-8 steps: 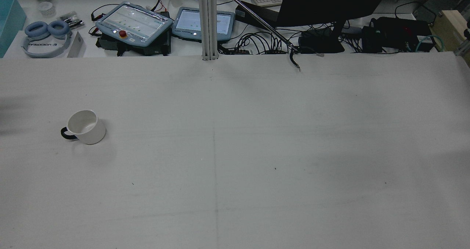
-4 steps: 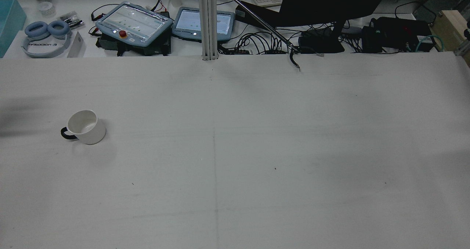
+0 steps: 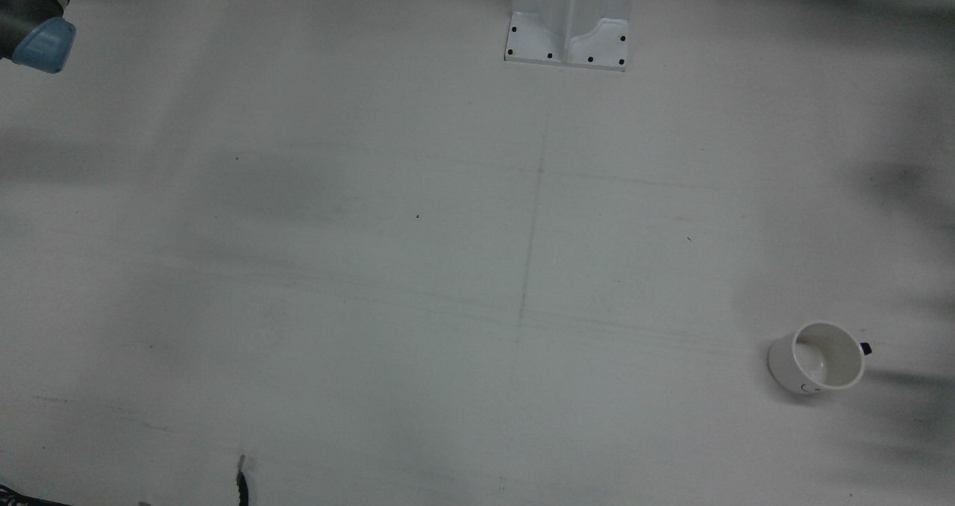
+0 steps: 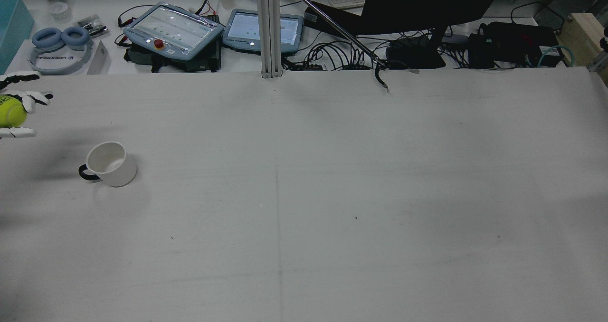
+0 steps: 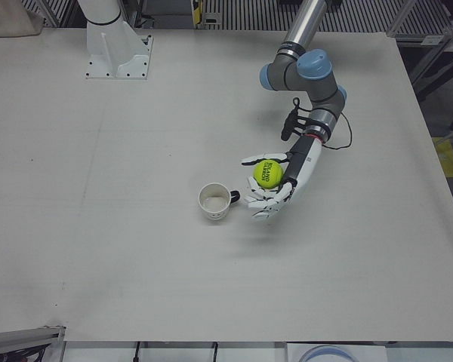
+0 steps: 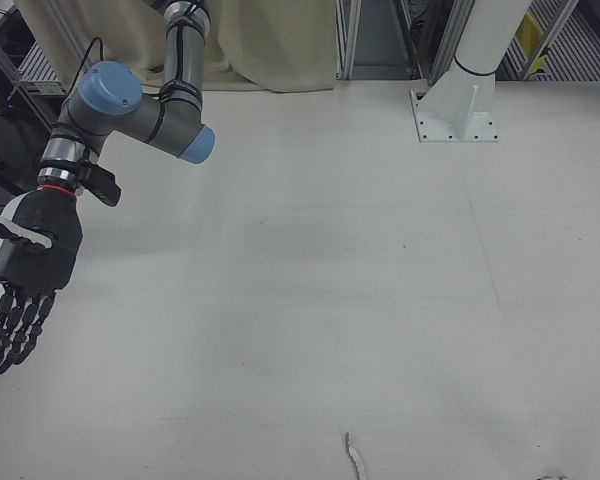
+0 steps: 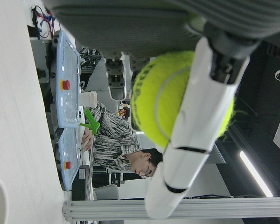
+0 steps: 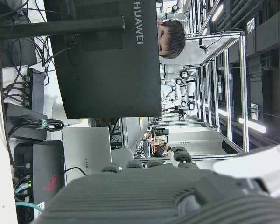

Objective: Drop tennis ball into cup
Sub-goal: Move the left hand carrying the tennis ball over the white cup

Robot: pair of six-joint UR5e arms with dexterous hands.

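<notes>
Our left hand (image 5: pixel 275 187) with the tennis ball (image 5: pixel 267 173) just beside the cup (image 5: pixel 214 203) (handle side), above the table (image 5: pixel 136 264).

The rear camera sits high behind me, looking forward and down over the surface (image 4: pixel 304 194). The front one looks almost straight down. The left-front camera faces me from the far side and shares the cup (image 5: pixel 214 203) with both; it sits at nine o'clock in the rear view. My two hand cameras lie sideways, close in, looking toward the operators' desk.
</notes>
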